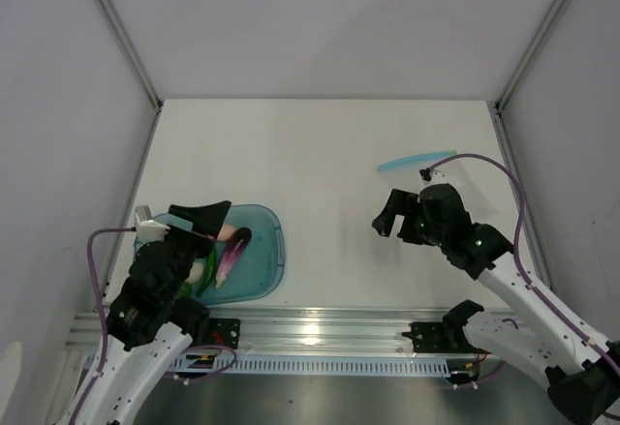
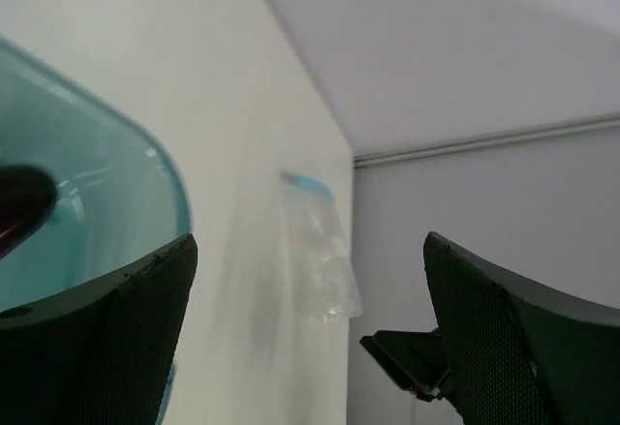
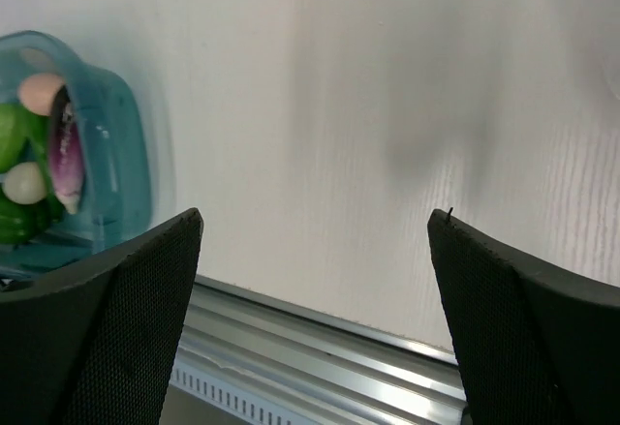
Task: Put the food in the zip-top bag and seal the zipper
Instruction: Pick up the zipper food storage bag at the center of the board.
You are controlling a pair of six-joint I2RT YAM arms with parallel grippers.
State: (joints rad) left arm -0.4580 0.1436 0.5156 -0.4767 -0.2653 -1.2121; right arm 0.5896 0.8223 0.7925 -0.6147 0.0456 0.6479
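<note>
A: State of left tool [image 1: 211, 222]?
B: Spread wide, empty. Arm folded low, poised over translucent teal rounded tray [image 1: 276, 251] at near left; purple toy eggplant [image 1: 232, 251] and green toy pieces [image 3: 10, 130] inside tray.
A: And right tool [image 1: 390, 215]?
B: Spread wide, empty. Elbow bent, pointed left above white desk [image 1: 320, 154].
A: Location of clear floppy zip-top bag [image 2: 320, 260]?
B: Flat on desk, far right, near right tool; light-blue zipper strip [image 1: 417, 161] along far edge.

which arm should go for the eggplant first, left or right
Left. The left gripper hangs open over the teal tray, right beside the purple eggplant. The right gripper, also open, sits across the table near the zip-top bag, so it looks better placed to handle the bag.
</note>
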